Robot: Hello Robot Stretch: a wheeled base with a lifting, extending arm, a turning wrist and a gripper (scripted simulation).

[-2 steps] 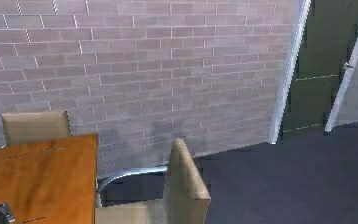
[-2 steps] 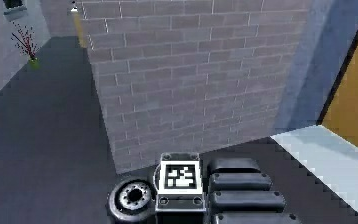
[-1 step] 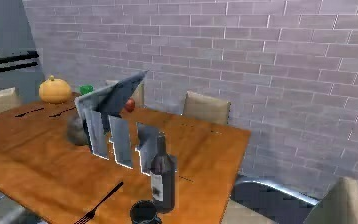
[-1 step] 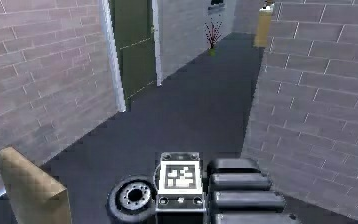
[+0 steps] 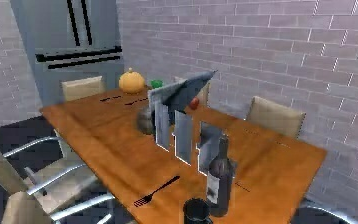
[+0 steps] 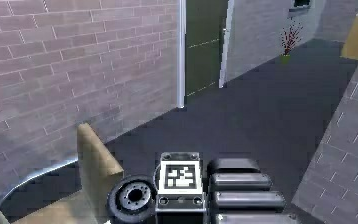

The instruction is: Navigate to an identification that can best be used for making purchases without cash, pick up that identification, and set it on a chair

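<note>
A long wooden table (image 5: 97,130) stands ahead in the forward view. On it are several upright grey panels (image 5: 182,130), a dark bottle (image 5: 219,170), a black fork (image 5: 155,190), a dark cup (image 5: 197,211) and a round orange thing (image 5: 132,80). Tan chairs (image 5: 275,115) stand around it. Low in the arm side view sits the arm's white marked square (image 6: 182,177), with the gripper's dark round body (image 6: 132,198) to its left. Its far end cannot be made out, so I cannot tell whether it holds anything. A tan chair back (image 6: 97,165) rises just beside it.
A grey fridge (image 5: 72,40) stands behind the table against the brick wall. More chairs with metal frames (image 5: 27,175) line the table's left. In the arm side view dark floor runs past a brick wall (image 6: 77,70) toward a dark doorway (image 6: 202,45) and a small plant (image 6: 287,42).
</note>
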